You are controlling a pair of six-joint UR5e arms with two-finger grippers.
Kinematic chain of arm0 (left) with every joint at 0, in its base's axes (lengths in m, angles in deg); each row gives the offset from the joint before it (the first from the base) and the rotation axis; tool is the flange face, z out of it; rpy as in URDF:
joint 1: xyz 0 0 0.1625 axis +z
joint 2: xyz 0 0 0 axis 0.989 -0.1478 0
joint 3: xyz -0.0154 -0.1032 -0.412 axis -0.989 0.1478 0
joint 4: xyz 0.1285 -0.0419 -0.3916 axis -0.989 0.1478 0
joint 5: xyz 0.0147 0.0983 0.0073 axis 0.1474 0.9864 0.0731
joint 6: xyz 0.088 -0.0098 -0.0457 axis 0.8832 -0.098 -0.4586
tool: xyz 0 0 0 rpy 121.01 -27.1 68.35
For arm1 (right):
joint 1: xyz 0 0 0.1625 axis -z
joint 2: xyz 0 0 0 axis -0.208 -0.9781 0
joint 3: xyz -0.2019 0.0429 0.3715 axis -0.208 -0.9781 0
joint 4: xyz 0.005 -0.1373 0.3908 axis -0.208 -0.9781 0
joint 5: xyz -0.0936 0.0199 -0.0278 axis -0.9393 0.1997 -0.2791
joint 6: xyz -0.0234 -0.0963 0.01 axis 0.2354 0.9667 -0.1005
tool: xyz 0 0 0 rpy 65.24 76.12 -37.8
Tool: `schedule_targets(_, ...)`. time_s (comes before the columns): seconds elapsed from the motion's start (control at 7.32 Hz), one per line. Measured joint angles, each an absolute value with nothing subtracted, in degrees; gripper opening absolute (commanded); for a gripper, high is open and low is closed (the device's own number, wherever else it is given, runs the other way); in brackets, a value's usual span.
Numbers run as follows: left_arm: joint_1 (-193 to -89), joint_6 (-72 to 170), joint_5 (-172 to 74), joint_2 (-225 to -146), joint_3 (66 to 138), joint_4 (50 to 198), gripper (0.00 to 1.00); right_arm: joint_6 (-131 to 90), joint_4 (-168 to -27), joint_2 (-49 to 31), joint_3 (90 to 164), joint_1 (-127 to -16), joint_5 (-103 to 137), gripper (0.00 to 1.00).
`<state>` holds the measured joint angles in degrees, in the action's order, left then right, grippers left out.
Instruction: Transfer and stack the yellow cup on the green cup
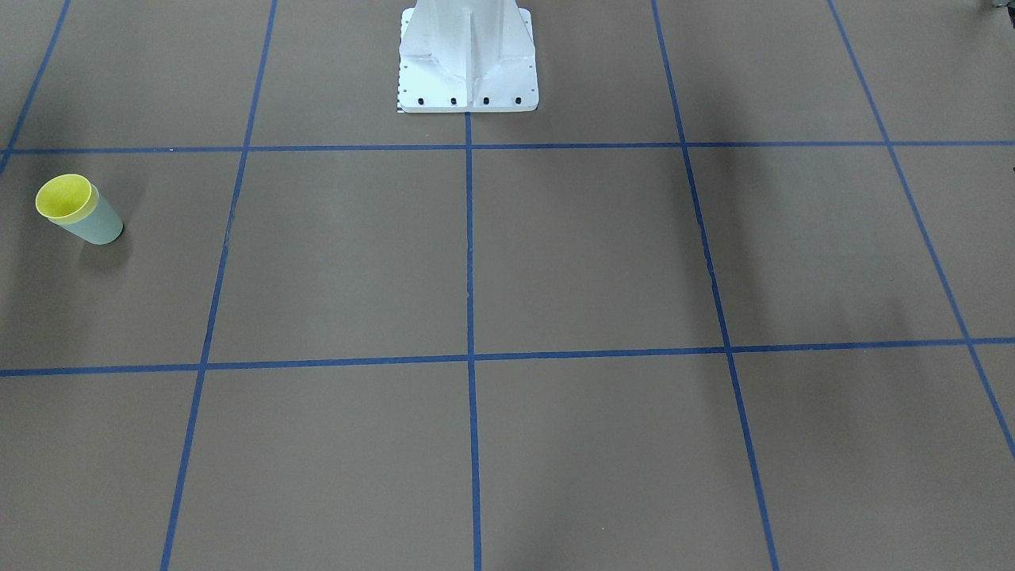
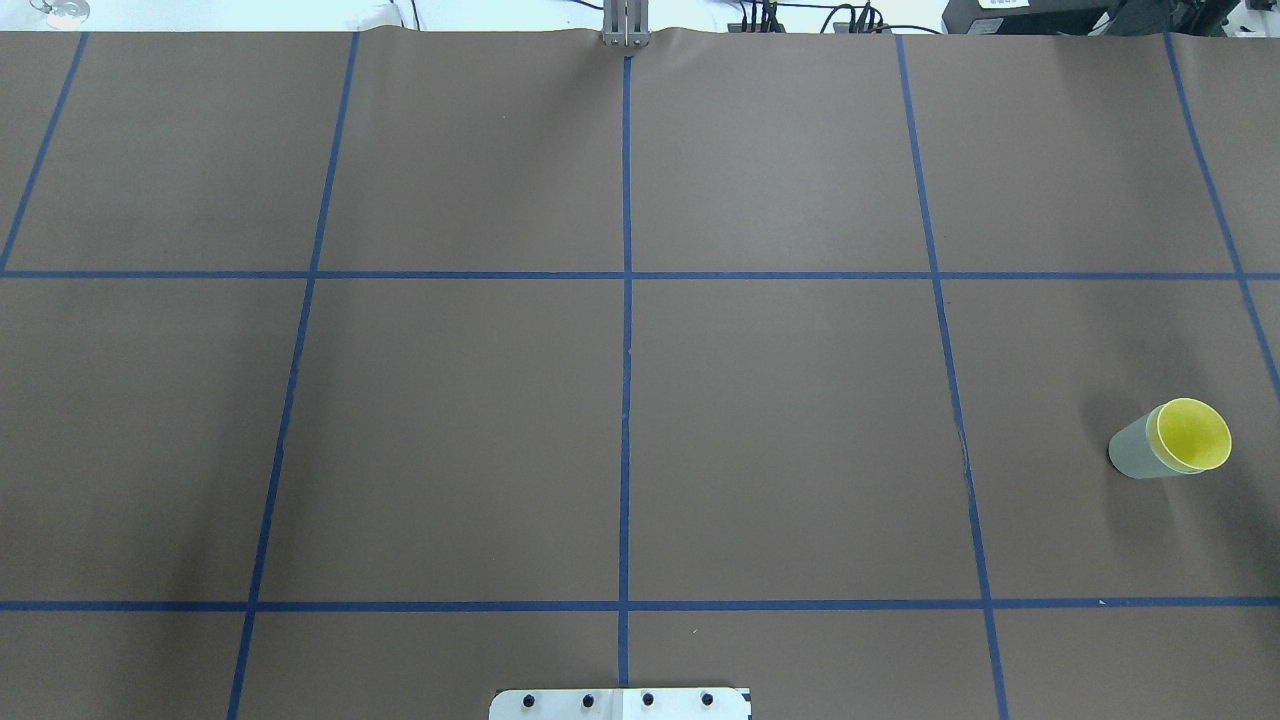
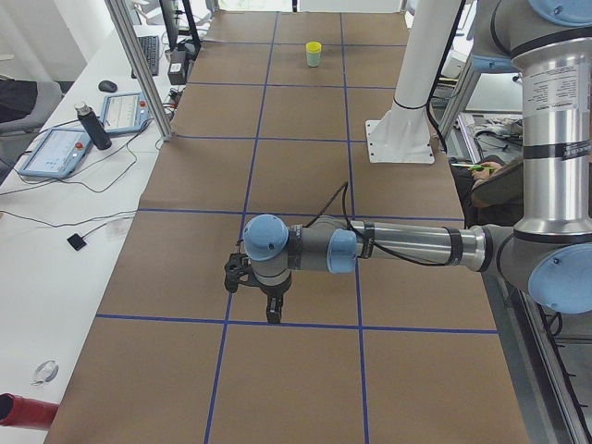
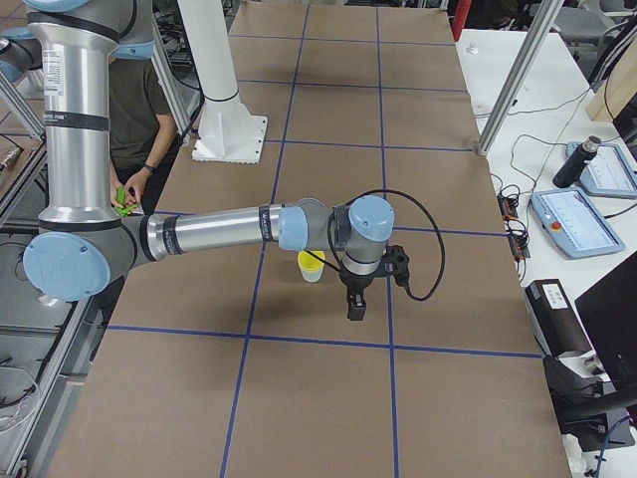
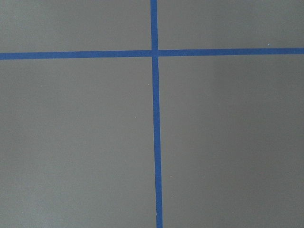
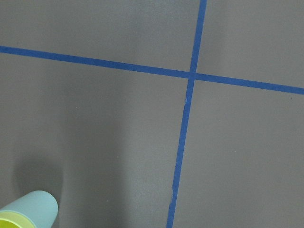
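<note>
1. Black and pointing down, the right gripper [image 4: 355,307] hangs over the brown paper table [image 2: 780,420]. You see it only in the side view, so you cannot tell how wide its jaws stand. It carries no cup, since both cups stand on the paper.
2. Just beside it, on the side toward the robot's base, is the stack. The yellow cup [image 1: 63,197] sits nested inside the green cup [image 1: 95,226], with only its rim band showing above the green wall. The right wrist camera catches the pair at its lower left corner, off the line of the fingers.
3. The stack stands upright with its mouth up, so its long axis is vertical. I judge that any further approach would have to come from straight over the rim, not from the side.
4. Farther off, toward the robot's left end of the table, the left gripper [image 3: 272,313] hangs fingers down above a blue tape line [image 3: 305,324]. It too shows only from the side, so its opening cannot be told, and it holds no cup. It is well apart from the stack, so the right arm is plainly the nearer one.
5. The stacking looks complete to me. Watch the right arm: a sideways drift toward the base could tip the light pair.
</note>
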<state>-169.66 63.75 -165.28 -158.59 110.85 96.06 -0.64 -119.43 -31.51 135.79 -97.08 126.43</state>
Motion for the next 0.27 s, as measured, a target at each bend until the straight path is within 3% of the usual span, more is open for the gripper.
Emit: schedule_targets(0.27, -169.66, 63.89, -165.32, -158.52, 110.80, 96.13, 1.00, -0.58, -119.38, -31.34, 135.78, -97.08, 126.44, 1.00)
